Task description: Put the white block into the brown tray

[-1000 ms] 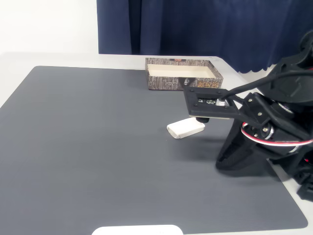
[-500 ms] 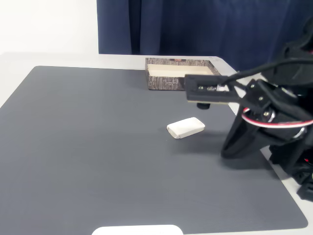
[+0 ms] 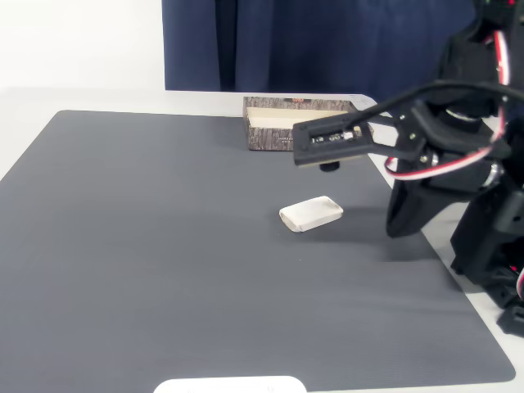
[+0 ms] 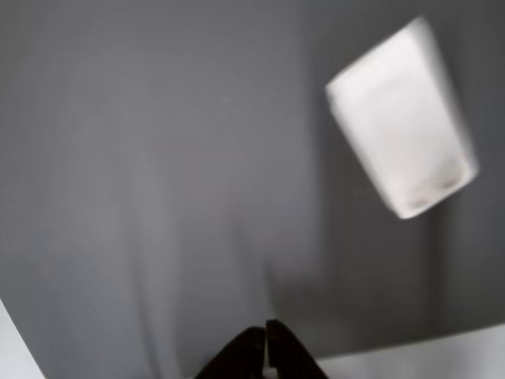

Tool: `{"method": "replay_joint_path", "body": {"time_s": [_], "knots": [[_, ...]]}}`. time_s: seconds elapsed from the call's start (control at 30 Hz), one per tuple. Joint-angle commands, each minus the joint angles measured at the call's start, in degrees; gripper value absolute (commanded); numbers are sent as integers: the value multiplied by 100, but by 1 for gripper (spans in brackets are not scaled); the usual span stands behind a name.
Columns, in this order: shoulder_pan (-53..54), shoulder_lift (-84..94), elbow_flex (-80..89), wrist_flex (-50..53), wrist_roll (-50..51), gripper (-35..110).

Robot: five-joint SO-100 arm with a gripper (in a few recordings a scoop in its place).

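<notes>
arm: raised, reaching left in fixed view | tool point(image 4: 266, 335): fingertips together, empty

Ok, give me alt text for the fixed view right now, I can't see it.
A white block lies flat on a dark grey mat, untouched. The black robot arm reaches in from the right, its gripper raised to the right of the block. A brown tray sits at the mat's far edge, before a blue curtain.

An off-white flat rectangular block point(image 3: 311, 214) lies on a dark grey ribbed mat point(image 3: 164, 246). A shallow cardboard tray point(image 3: 270, 133) has mottled brown-grey outer walls and a pale cream inside. The black plastic robot arm point(image 3: 442, 155) carries red, white and black wires. A navy blue curtain point(image 3: 311, 41) hangs behind.
</notes>
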Motion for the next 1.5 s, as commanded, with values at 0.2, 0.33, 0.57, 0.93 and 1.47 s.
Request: {"method": "replay_joint_path", "body": {"time_s": [0.2,0.33,0.57,0.93,1.47], "knots": [[624,-1248,-1160,-290,-721,0],[642,-1661,-1389,-229,-853,0],[765,-2338,-1775,-659,-1266,0],[791,-3656,-2812,-729,-1758,0],[976,-3621,-2593,-932,-5036,0]]}}
